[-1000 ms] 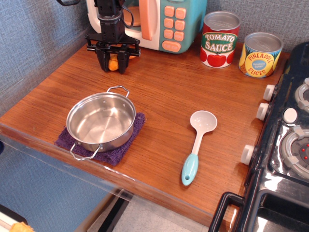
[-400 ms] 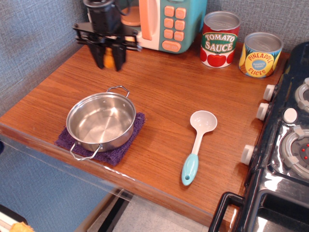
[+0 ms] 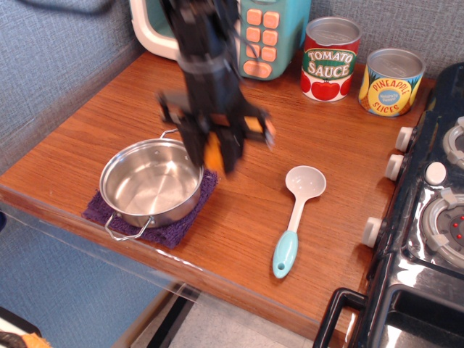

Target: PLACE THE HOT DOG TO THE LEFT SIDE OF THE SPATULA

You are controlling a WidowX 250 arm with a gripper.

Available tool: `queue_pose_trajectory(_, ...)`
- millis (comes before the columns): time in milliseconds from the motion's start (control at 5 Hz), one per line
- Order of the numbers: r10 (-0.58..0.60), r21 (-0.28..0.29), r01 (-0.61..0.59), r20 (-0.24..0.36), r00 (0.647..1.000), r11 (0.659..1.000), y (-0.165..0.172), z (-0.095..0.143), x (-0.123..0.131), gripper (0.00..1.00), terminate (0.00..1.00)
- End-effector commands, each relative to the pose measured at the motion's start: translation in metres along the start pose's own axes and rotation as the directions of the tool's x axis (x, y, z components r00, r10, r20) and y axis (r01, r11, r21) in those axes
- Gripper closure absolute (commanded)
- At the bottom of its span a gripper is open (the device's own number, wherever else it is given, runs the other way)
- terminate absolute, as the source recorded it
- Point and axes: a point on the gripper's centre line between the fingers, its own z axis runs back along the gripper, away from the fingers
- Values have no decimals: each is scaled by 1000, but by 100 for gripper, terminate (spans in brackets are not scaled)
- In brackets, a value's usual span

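Gripper (image 3: pixel 213 154): motion-blurred; its black fingers (image 3: pixel 193 148) are seen pointing down, closed on the hot dog (image 3: pixel 213 155), which is clamped between them.
Hot dog: an orange shape is seen between the fingers, held above the table (image 3: pixel 109 116), at the pot's right rim and left of the spatula (image 3: pixel 296 216). Ridges cannot be made out through the blur.
Spatula: laid flat on the table, white bowl toward the back, light blue handle toward the front edge. It is located right of the gripper and apart from it.
Pot (image 3: pixel 151 182): a steel pot with two wire handles is set on a purple cloth (image 3: pixel 183 225) near the front left of the table. The inside is seen bare.
Arm (image 3: pixel 203 51): a black arm is seen descending from the top edge, blurred, in front of the toy microwave (image 3: pixel 272 36).
Microwave: a teal panel with orange-pink buttons is shown; no writing can be read on the buttons.
Red can (image 3: pixel 330 59): labelled "TOMATO SAUCE" on a green and white banner, with a tomato pictured below. It is placed at the back of the table, just right of the microwave.
Yellow can (image 3: pixel 390 82): labelled "PINEAPPLE SLICES" around a blue oval; smaller print in the oval is too small to read. It is placed just right of the red can.
Stove (image 3: pixel 428 232): a black toy stove with white knobs is located at the right edge of the table.
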Motion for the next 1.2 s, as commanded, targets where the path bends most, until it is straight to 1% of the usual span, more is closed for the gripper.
queue_pose_trajectory(0, -23, 59, 21, 36, 999, 998, -23, -7, -23, 100, 0)
queue_pose_trajectory(200, -8, 88, 7, 19, 1000, 996, -26, -14, -25, 100, 0)
queue_pose_trajectory(400, 16, 103, -19, 24, 1000, 994, -24, -14, -26, 100, 0)
queue_pose_trajectory(600, 29, 107, -31, 20, 999, 994, -21, -12, -27, 0, 0)
queue_pose_trajectory(1000, 69, 112, -73, 36, 997, 991, -15, -7, -29, 0, 0)
